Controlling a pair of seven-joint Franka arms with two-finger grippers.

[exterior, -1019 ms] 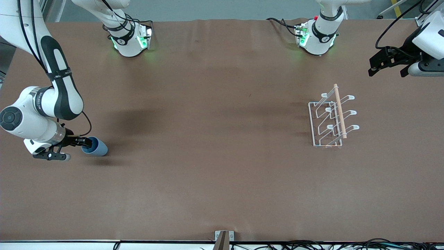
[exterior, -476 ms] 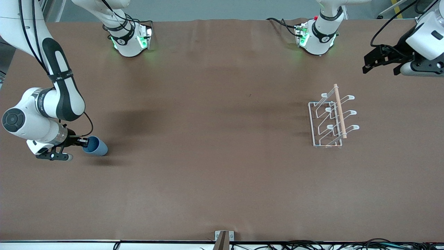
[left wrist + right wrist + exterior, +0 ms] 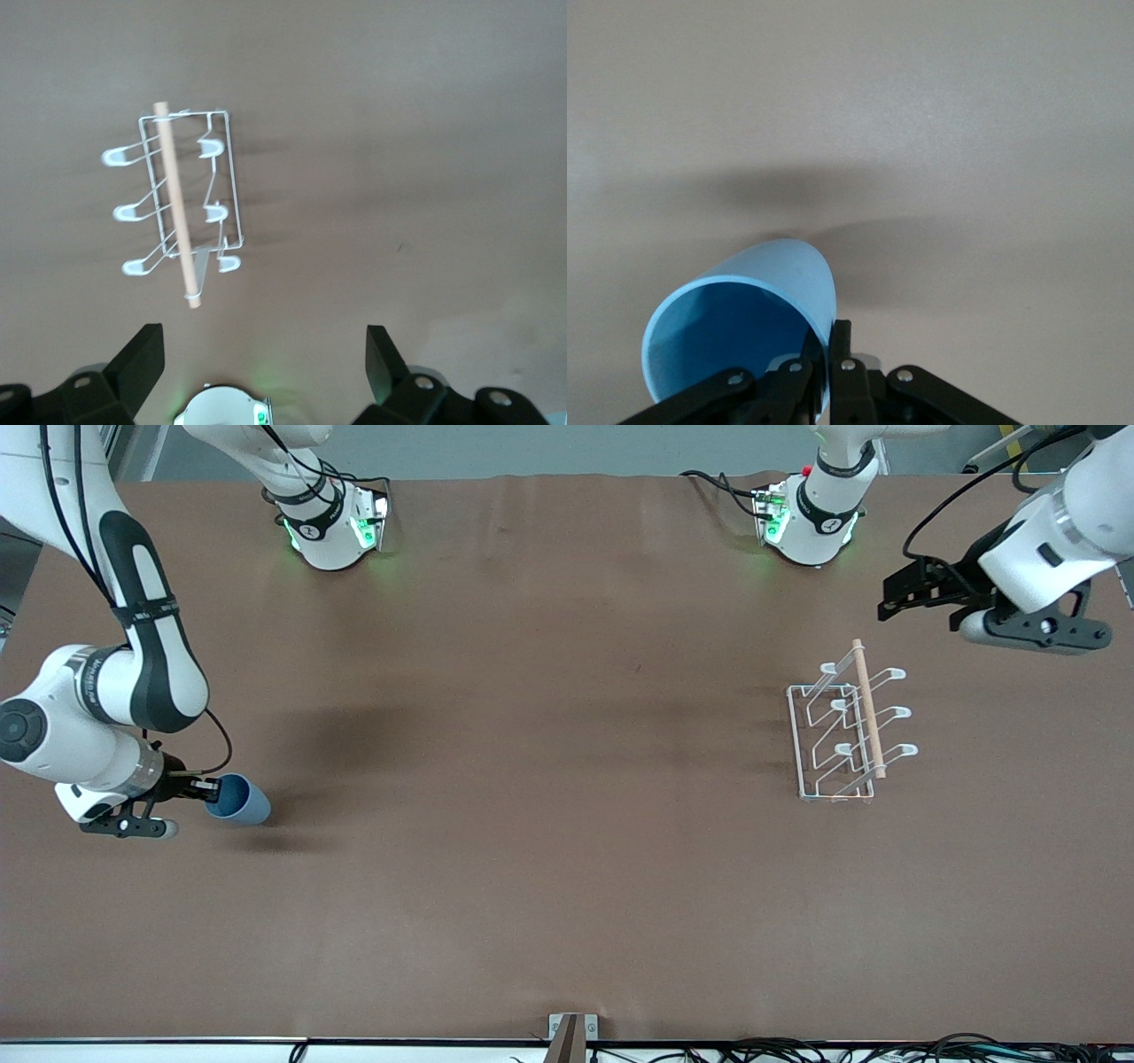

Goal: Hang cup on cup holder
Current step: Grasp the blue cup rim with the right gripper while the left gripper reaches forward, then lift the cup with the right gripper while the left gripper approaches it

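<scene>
The light-blue cup (image 3: 241,803) is upright near the right arm's end of the table, its mouth toward my right gripper (image 3: 209,786). The right gripper is shut on the cup's rim, one finger inside and one outside. The right wrist view shows the cup (image 3: 744,314) and the gripper (image 3: 830,335) pinching its wall. I cannot tell whether the cup touches the table. The white wire cup holder (image 3: 866,708) with its wooden dowel stands near the left arm's end. My left gripper (image 3: 897,595) is open and empty in the air beside it. The left wrist view shows the holder (image 3: 177,212) past the gripper (image 3: 263,335).
The brown table cover (image 3: 549,779) is bare between the cup and the holder. The two arm bases (image 3: 332,522) (image 3: 811,518) stand along the table's edge farthest from the front camera. Cables run along the nearest edge.
The left arm has swung in from the table's end toward the cup holder, gripper still open. The right gripper with the cup has shifted slightly toward the right arm's end.
</scene>
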